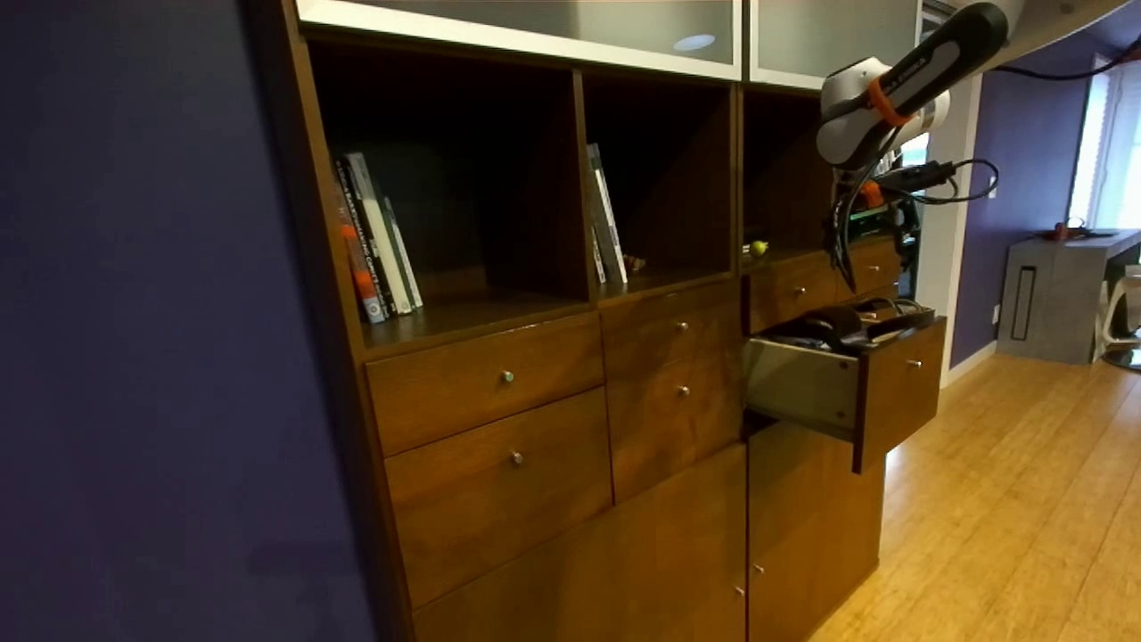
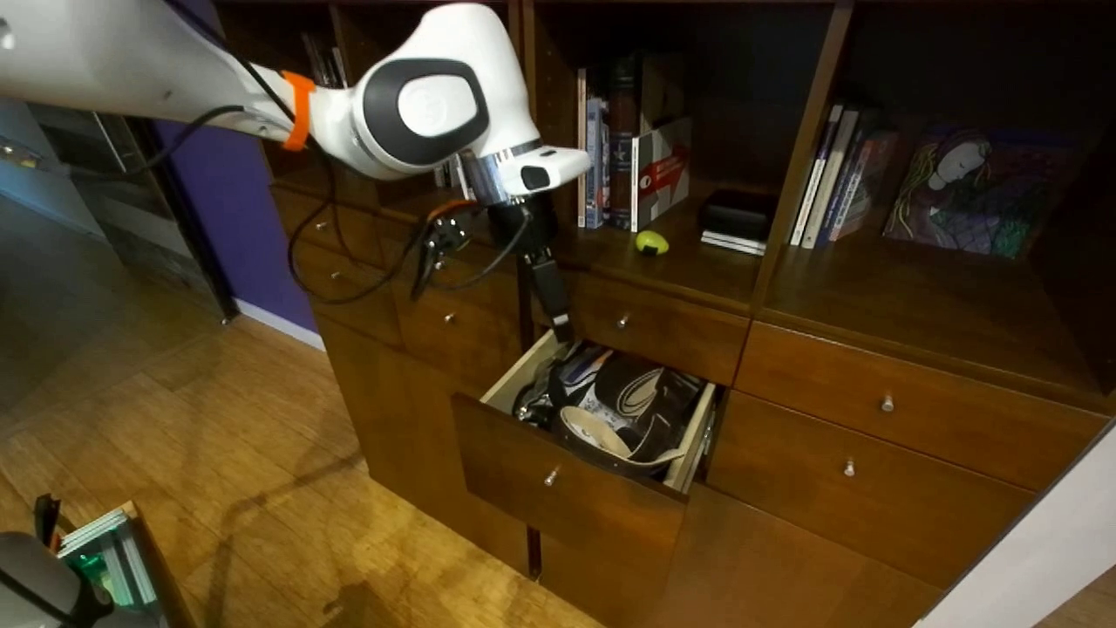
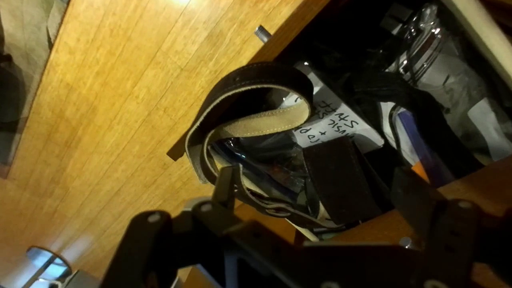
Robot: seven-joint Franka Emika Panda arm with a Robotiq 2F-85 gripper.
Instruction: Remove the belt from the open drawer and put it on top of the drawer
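Note:
The reddish-brown drawer stands open in both exterior views (image 1: 902,392) (image 2: 567,475), its single metal knob on the front. A dark brown belt with a pale tan inner side lies coiled in it, on top of other items, in an exterior view (image 2: 602,432). The belt's loops also show in the wrist view (image 3: 264,122), curling up near the drawer's front edge. My gripper is above the drawer's back corner in an exterior view (image 2: 558,324), apart from the belt. In the wrist view my gripper (image 3: 316,186) is open, its fingers wide apart with nothing held.
A closed drawer (image 2: 663,323) and a shelf with books (image 2: 658,179) stand just above and behind. A yellow-green object (image 2: 651,242) sits near the shelf edge. Inside the drawer are a paper with handwriting (image 3: 332,116) and clear plastic bags (image 3: 452,76). A cable hangs from the arm.

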